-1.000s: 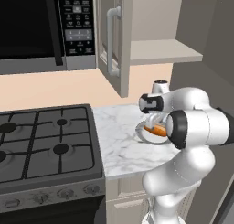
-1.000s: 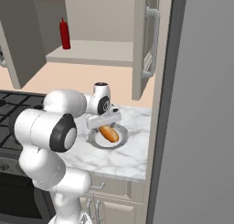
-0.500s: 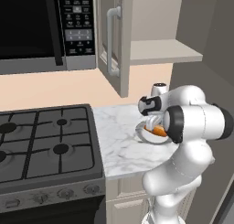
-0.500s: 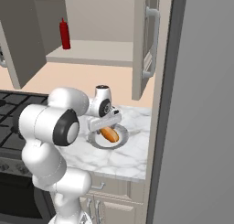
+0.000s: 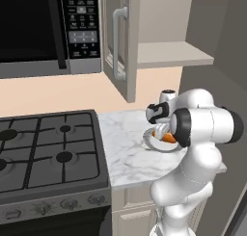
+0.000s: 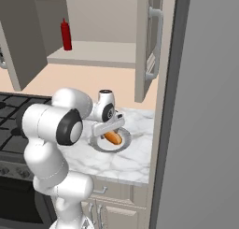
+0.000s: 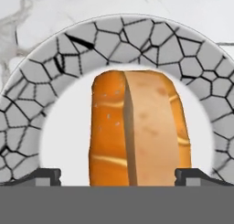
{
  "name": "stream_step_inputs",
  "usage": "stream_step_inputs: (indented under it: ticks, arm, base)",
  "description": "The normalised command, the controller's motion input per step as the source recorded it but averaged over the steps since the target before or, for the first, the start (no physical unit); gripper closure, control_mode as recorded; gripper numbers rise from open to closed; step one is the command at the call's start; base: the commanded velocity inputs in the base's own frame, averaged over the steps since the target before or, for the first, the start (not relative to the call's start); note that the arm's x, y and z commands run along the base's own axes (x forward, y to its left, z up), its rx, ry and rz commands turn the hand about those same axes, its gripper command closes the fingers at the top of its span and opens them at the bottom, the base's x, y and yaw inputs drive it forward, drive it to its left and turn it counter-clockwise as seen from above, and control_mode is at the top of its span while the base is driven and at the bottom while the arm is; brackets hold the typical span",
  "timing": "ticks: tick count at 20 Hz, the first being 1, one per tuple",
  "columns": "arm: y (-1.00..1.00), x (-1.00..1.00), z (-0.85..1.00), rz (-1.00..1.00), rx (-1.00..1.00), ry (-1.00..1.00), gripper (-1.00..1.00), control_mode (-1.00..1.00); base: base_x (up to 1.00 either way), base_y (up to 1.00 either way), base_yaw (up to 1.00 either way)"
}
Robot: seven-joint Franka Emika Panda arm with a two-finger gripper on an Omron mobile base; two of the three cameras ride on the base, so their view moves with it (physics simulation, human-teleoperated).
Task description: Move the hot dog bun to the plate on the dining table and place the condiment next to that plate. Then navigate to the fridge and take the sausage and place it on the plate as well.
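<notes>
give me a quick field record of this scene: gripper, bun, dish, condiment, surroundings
gripper: gripper open, fingertips either side of the hot dog bun, not closed on it
bun: hot dog bun lying in the small dish
dish: grey crackle-rimmed dish on the marble counter
condiment: red bottle upright on the open cabinet shelf
surroundings: gas stove beside the counter, microwave above it
</notes>
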Motion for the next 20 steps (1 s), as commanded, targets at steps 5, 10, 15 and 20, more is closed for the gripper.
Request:
stream_step_inputs:
  ticks: [5, 10, 15, 20]
  arm:
    - [-0.02, 0.0, -0.27, 0.04, 0.0, 0.0, 1.0, -1.0]
    - [0.0, -0.02, -0.11, 0.03, 0.0, -0.06, 1.0, -1.0]
    - [0.0, -0.47, 0.24, 0.0, -0.03, -0.21, 1.0, -1.0]
    - [0.0, -0.66, 0.43, 0.0, 0.0, -0.11, 1.0, -1.0]
  base:
    - [0.0, 0.0, 0.0]
    - [0.0, 0.0, 0.0]
    - [0.0, 0.0, 0.0]
    - [0.0, 0.0, 0.0]
